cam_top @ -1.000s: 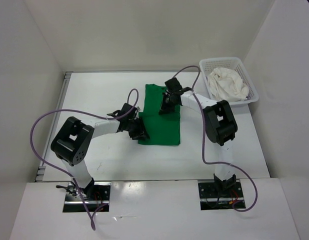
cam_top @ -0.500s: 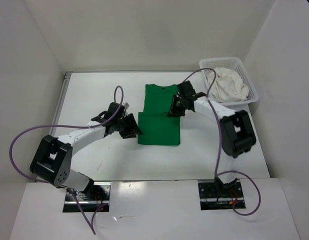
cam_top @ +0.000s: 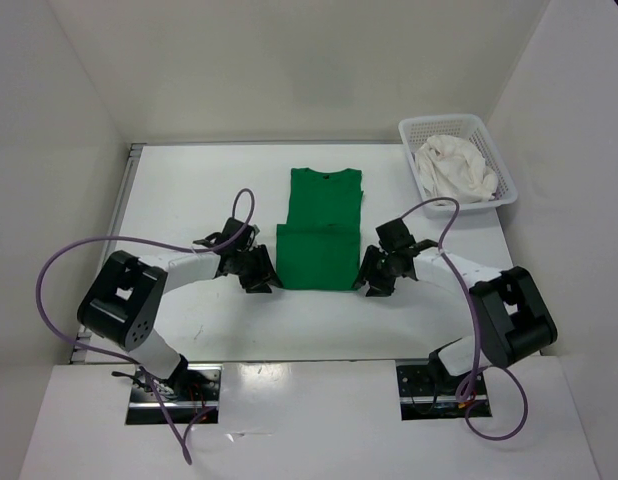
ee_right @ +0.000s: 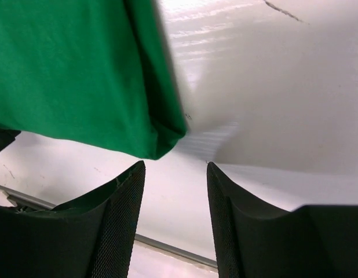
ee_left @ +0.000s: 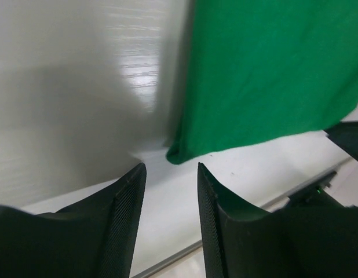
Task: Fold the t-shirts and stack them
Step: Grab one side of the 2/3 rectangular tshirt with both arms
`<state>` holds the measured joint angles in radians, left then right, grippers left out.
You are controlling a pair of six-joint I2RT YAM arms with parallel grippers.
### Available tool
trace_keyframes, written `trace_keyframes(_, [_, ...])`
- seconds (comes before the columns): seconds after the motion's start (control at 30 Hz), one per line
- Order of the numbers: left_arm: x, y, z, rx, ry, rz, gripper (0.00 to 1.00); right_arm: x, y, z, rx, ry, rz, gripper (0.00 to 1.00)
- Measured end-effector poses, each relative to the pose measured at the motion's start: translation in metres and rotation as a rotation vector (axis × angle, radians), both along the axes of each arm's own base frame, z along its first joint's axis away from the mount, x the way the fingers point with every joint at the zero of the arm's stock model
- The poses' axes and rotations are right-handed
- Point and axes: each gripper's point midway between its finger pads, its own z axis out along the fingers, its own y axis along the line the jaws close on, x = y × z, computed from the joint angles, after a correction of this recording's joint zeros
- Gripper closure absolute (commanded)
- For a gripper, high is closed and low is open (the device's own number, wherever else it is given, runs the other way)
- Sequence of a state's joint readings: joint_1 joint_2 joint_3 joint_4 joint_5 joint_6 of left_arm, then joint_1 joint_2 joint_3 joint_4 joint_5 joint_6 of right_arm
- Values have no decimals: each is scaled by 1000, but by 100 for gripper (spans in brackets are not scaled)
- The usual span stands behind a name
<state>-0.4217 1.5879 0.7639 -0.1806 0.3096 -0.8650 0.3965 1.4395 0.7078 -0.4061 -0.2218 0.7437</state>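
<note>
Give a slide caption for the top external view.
Open left gripper and open right gripper flank the green t-shirt.

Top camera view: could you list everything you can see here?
Bright green cloth t-shirt: one, green, table middle, partly folded.
Crumpled white cloth: one, white, inside basket.
White plastic mesh basket: one, white, table's far right corner.
White table: one, white, under everything.
Purple cables: two, purple, one along each arm.
Left arm: one, black and white, by shirt's near left corner, jaws open.
Right arm: one, black and white, by shirt's near right corner, jaws open.
</note>
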Motion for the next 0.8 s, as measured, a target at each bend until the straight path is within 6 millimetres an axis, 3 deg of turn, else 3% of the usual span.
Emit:
trace_keyframes(0.13, [1,-4,-1,-22,3,-7,57,0,0,-3,6,-1,-12,47])
trace_keyframes(0.3, [2,-5,-2,-26,4,-10,63,8,5,-10,17,-5,-20,64])
trace_keyframes(0.33, [2,-6,-2,-26,5,-9,68,8,7,-11,28,-1,-16,71])
trace_keyframes(0.57, [3,-6,-6,-23,8,-6,87,13,9,-13,34,-9,-26,92])
trace_keyframes(0.67, [5,-7,-6,-25,5,-7,97,13,9,-13,34,-9,-31,98])
trace_keyframes(0.8, [5,-6,-5,-23,3,-9,100,13,8,-12,34,-9,-34,100])
